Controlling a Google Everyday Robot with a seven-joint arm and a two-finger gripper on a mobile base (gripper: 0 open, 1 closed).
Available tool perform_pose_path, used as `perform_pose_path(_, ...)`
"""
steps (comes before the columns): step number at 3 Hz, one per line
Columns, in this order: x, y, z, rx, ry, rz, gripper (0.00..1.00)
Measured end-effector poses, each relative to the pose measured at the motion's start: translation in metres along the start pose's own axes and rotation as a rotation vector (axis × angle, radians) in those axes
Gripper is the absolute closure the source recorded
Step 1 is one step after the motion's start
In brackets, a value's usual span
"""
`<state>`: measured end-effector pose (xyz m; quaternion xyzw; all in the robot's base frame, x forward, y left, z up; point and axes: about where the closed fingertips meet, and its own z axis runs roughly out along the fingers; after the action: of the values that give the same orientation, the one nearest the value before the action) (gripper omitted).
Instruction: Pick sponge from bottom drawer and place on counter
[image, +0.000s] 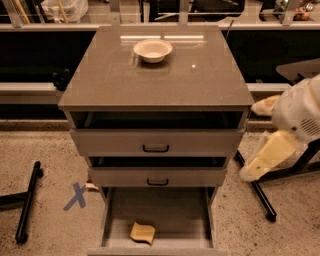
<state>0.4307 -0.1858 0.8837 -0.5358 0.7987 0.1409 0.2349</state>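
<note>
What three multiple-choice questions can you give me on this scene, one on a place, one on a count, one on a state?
1. Where does the sponge lie? A. on the counter B. in the bottom drawer C. in the bowl
2. How many black handles show? A. one B. two C. four
3. The bottom drawer is: A. pulled open B. shut C. taken out

1 B: it rests on the drawer floor near the front.
2 B: one each on the top drawer and the middle drawer.
3 A: its floor shows; the claw hangs right of the middle drawer.
</note>
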Motion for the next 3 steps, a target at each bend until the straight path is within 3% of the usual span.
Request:
perform_pose_path(1, -0.010, 0.009, 0.021, -0.026, -0.090, 0.050, 0.00)
perform_pose_path(3, -0.003, 0.006, 0.037, -0.008, -0.093, 0.030, 0.00)
